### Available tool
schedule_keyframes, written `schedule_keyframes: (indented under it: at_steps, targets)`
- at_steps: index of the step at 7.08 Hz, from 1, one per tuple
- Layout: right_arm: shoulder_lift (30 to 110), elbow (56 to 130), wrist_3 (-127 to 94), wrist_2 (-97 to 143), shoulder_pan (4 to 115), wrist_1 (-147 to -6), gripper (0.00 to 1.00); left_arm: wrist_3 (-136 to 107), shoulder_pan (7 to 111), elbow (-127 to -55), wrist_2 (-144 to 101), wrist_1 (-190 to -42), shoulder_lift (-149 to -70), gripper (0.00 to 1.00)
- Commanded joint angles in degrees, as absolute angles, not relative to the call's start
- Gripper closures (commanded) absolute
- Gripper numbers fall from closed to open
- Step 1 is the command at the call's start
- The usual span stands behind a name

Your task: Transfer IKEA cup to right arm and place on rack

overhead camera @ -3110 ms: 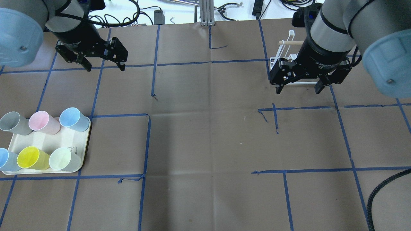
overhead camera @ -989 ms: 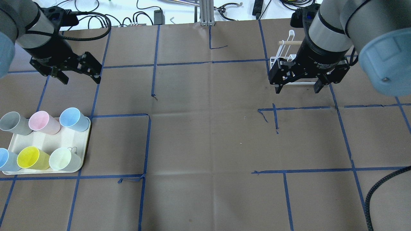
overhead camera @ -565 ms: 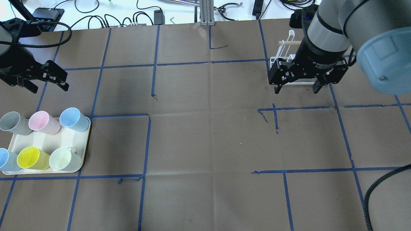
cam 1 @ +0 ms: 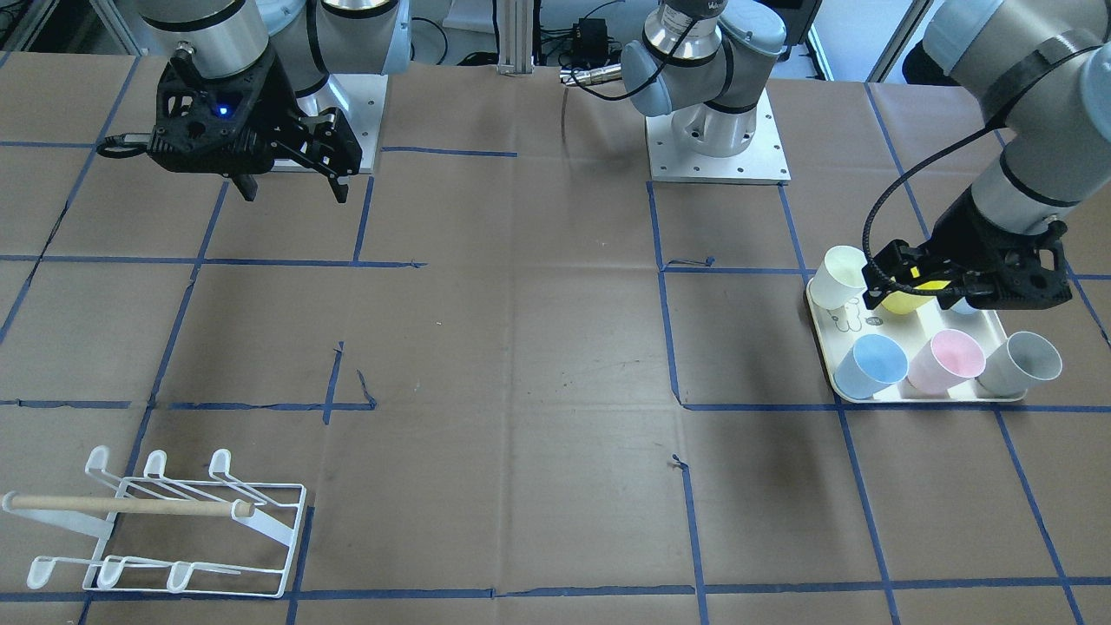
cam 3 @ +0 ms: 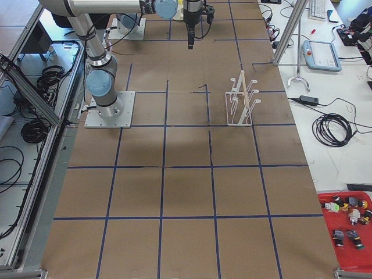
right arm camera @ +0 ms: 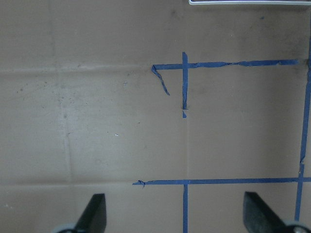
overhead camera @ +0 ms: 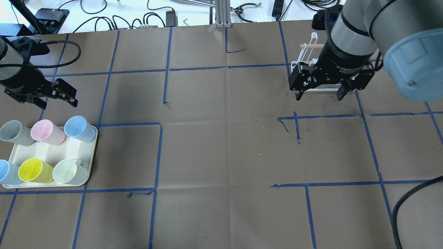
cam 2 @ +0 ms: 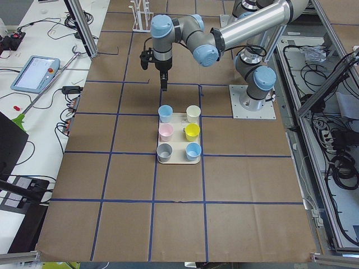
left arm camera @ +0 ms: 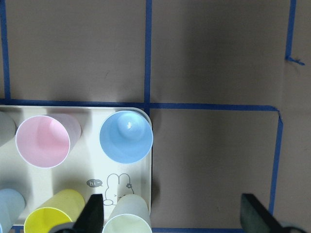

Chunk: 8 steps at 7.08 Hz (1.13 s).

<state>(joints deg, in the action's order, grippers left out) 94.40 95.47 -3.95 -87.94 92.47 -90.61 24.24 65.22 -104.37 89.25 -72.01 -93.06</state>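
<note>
Several pastel IKEA cups stand on a cream tray [overhead camera: 48,151] at the table's left: grey [overhead camera: 12,131], pink [overhead camera: 46,131], blue [overhead camera: 79,128], yellow [overhead camera: 33,169], pale green [overhead camera: 67,171]. My left gripper [overhead camera: 59,103] is open and empty, hovering just beyond the tray's far edge; its wrist view shows the blue cup [left arm camera: 126,136] and pink cup [left arm camera: 43,141] below the open gripper [left arm camera: 173,216]. My right gripper [overhead camera: 319,97] is open and empty in front of the white wire rack [overhead camera: 304,62]. The rack also shows in the front view [cam 1: 165,521].
Blue tape lines grid the brown paper table cover [overhead camera: 225,145]. Cables and a metal post [overhead camera: 221,14] lie beyond the far edge. A thick black hose [overhead camera: 412,200] curls in at the near right. The tray bears a bunny drawing [left arm camera: 116,187].
My left arm has swung left and down from the far side to just beyond the tray, gripper still open. My right arm has barely moved.
</note>
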Motion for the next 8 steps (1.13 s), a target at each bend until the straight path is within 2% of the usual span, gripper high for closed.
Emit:
schedule_keyframes:
  at_steps: [1, 4, 8]
  targets:
    - [94.4, 95.5, -4.0, -88.0, 92.5, -90.6, 0.00, 27.9, 64.9, -111.0, 89.6, -62.5, -94.8, 0.01]
    - [94.3, 95.5, -4.0, -87.9, 92.5, -90.8, 0.00, 27.9, 64.8, -114.1, 89.4, -54.1, -101.5, 0.01]
    - [94.3, 95.6, -4.1, -87.9, 92.5, -90.8, 0.00, 27.4, 63.2, -115.2, 89.6, -52.4, -103.6, 0.01]
